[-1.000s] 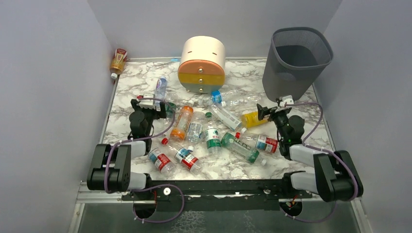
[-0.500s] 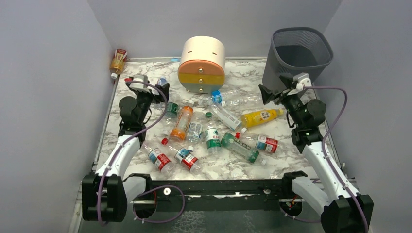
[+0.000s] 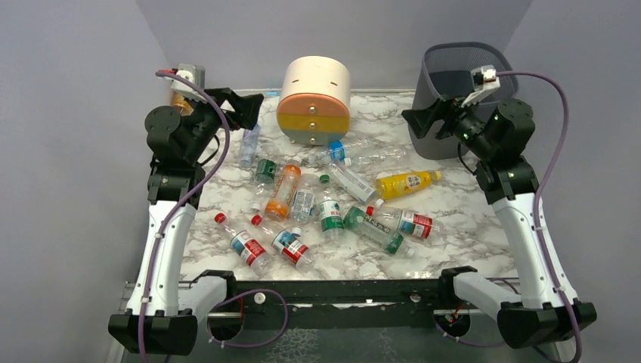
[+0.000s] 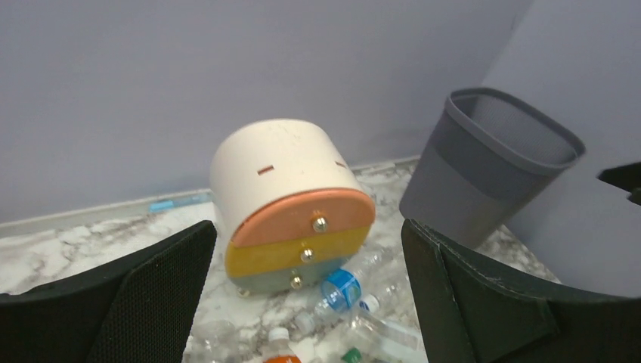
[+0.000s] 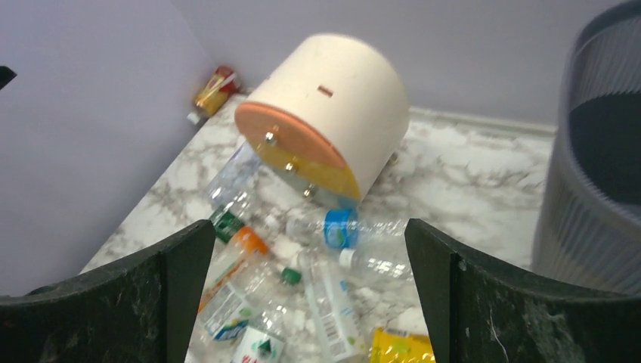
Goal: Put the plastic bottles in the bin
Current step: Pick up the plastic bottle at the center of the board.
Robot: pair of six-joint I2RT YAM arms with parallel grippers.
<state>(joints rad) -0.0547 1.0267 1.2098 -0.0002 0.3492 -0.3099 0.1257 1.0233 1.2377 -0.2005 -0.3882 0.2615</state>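
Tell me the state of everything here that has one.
Left gripper, jaws open, empty, raised.
Right gripper, jaws open, empty, raised.
Bin, upright, no bottles visible inside.
Plastic bottles, lying loose on the table.
Drawer unit, all three drawers shut.

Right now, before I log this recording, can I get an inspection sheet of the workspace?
Surface: marble-patterned table, no spills seen.
Job's things: plastic bottles lie scattered across the table's middle; an orange-brown bottle in the far left corner; bin upright at far right, no bottle seen inside.
Clutter: round drawer unit at the far middle.
Grippers: left gripper and right gripper both open, empty, raised above the table.
Cables: purple cables loop along both arms, no snag seen.
Surroundings: plain grey walls on three sides.
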